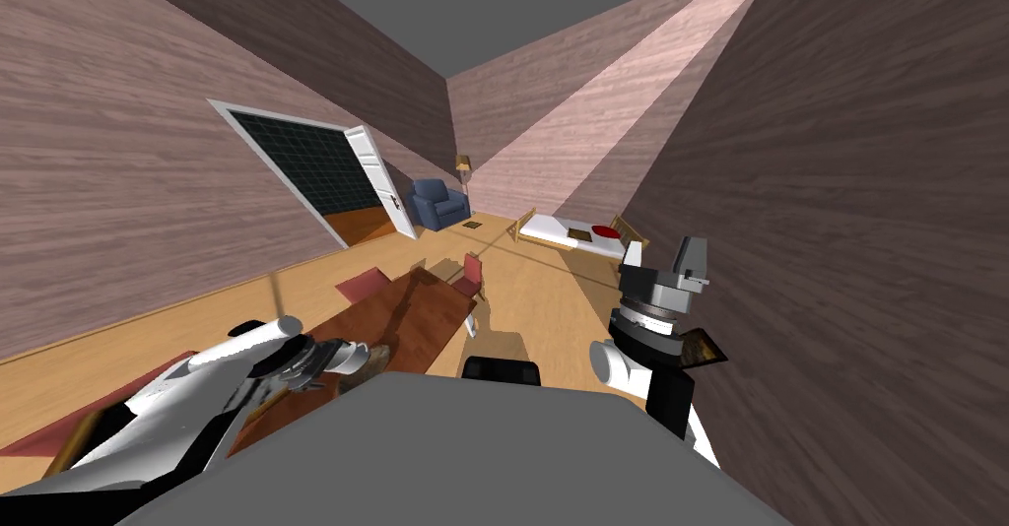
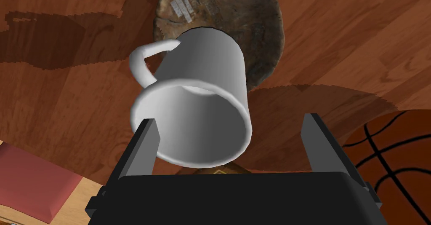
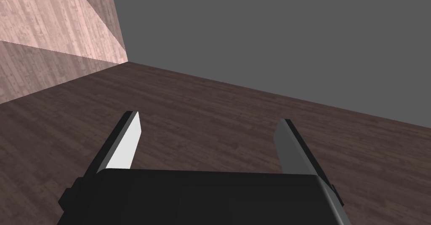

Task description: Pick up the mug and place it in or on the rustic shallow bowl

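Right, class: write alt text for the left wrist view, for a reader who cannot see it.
A white mug rests on a mottled brown bowl on a wooden table, between the open left tool's fingers; a basketball lies beside.

Head camera high and pitched down; a wrist camera rides on each hand.
The head camera looks steeply down and forward over the reddish-brown wooden bench [image 1: 404, 313]. The left wrist camera looks down along the left pincer [image 2: 230, 119], close above the plain white handled mug [image 2: 198, 92] and the round, mottled brown shallow bowl [image 2: 252, 20], with that same bench top behind them, the part both views share. The right wrist camera looks along the right pincer [image 3: 208, 117], turned upward, away from the bench.
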